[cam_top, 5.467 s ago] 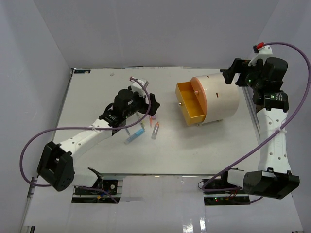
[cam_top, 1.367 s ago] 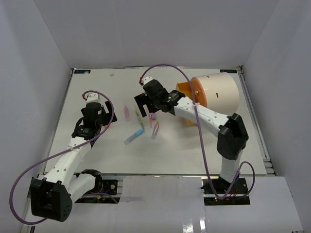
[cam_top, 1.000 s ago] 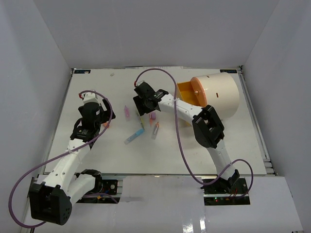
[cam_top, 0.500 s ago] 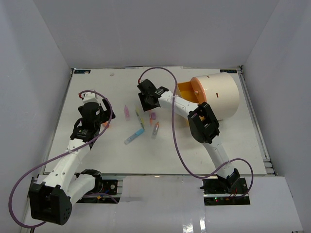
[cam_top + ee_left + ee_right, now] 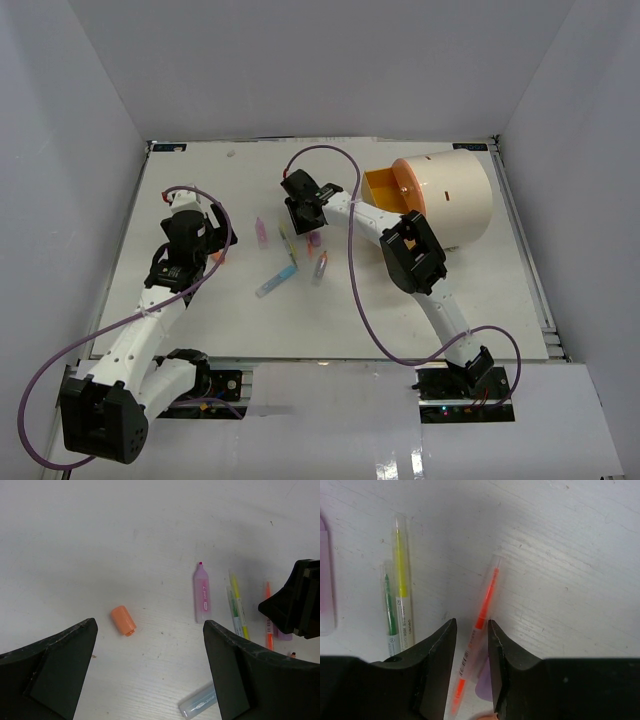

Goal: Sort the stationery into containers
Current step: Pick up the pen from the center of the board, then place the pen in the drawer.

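Stationery lies loose in the middle of the table: a pink marker [image 5: 261,233], a yellow highlighter [image 5: 401,590] beside a green pen [image 5: 390,612], a blue marker [image 5: 278,281], an orange cap [image 5: 123,621] and a thin orange pen [image 5: 482,610]. My right gripper [image 5: 471,623] is down on the table astride the orange pen. Its jaws are narrow, with a small gap left of the pen. A purple piece [image 5: 482,687] lies under the fingers. My left gripper [image 5: 150,625] hovers wide open and empty above the orange cap. The container, a cream drum [image 5: 455,200], lies at the right.
The drum's orange drawer [image 5: 383,190] stands pulled out toward the pens. The blue marker's end [image 5: 200,705] lies near my left gripper's right finger. The right arm's purple cable [image 5: 350,260] loops over the table in front of the drum. White walls enclose the table.
The right gripper's jaws have narrowed round the orange pen, and its arm has moved a long way across and down to the pens. The left arm has moved to the left and stayed open.
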You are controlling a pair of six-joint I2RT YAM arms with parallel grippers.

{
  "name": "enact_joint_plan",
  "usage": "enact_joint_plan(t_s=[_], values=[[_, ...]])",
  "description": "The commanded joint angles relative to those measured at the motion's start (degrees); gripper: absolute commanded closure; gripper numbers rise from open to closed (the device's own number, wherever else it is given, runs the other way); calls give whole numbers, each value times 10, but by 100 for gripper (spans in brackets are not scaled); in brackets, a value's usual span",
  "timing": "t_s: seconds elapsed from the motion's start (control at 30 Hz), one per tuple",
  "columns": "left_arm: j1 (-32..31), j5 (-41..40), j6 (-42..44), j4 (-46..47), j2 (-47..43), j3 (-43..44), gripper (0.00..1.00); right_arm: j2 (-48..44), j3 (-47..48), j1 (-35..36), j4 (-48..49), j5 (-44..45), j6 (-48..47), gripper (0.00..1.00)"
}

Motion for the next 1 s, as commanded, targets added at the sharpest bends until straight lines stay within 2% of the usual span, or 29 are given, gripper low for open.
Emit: enact_joint_plan(t_s=[0.0,0.4,0.67,0.77,0.83,0.97], values=[[5,5,5,8,-9,4,2,-6,-14,4,25,-8,13,63],[7,7,4,8,-8,3,2,-36,-2,11,22,-23,20,88],[12,12,4,9,-8,2,2,-155,36,14,-1,-40,-7,89],[12,14,4,9,-7,1,2,-216,27,15,-24,0,-32,89],[12,16,5,9,-5,1,2,-264,0,14,-32,61,-74,89],[12,19,5,9,-5,1,2,-340,-87,-4,-34,158,-152,89]])
